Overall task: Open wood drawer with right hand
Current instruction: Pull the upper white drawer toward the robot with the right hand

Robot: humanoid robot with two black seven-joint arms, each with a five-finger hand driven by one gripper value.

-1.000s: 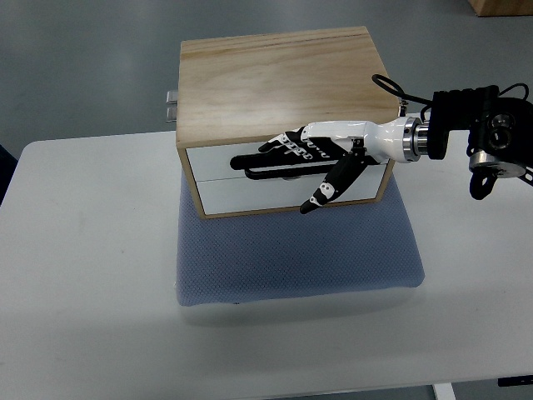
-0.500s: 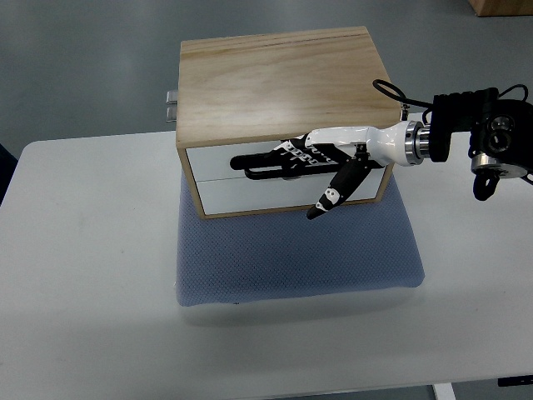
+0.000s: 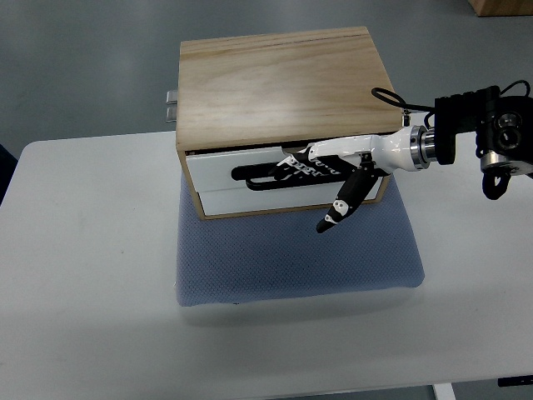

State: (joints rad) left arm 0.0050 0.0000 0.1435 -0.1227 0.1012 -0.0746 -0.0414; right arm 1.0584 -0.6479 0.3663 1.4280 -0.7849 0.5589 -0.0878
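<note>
Wood drawer (image 3: 279, 169) is the upper of two white-fronted drawers set in a light wooden cabinet (image 3: 279, 83), and its front is seen standing slightly proud of the cabinet's face, with a thin dark gap along its top edge. The lower drawer (image 3: 283, 200) lies flush beneath it. A black bar handle (image 3: 258, 173) is mounted across the upper drawer front. The right hand (image 3: 321, 167), white with black fingers, is laid across that same front, its arm entering from the cabinet's right side. Its fingers (image 3: 291, 171) are curled around the handle, so the handle is grasped. The thumb (image 3: 343, 202) is left free and points down and away from the cabinet front, over the lower drawer and toward the pad. A black wrist unit (image 3: 487, 133) with a thin cable is seen to the right of the cabinet, beyond its right wall.

The cabinet is placed on a blue-grey cushion pad (image 3: 300, 258), which extends out in front of the cabinet's face. The pad is laid on a white table (image 3: 83, 292). Small metal fittings (image 3: 171, 104) protrude at the cabinet's rear left corner.
</note>
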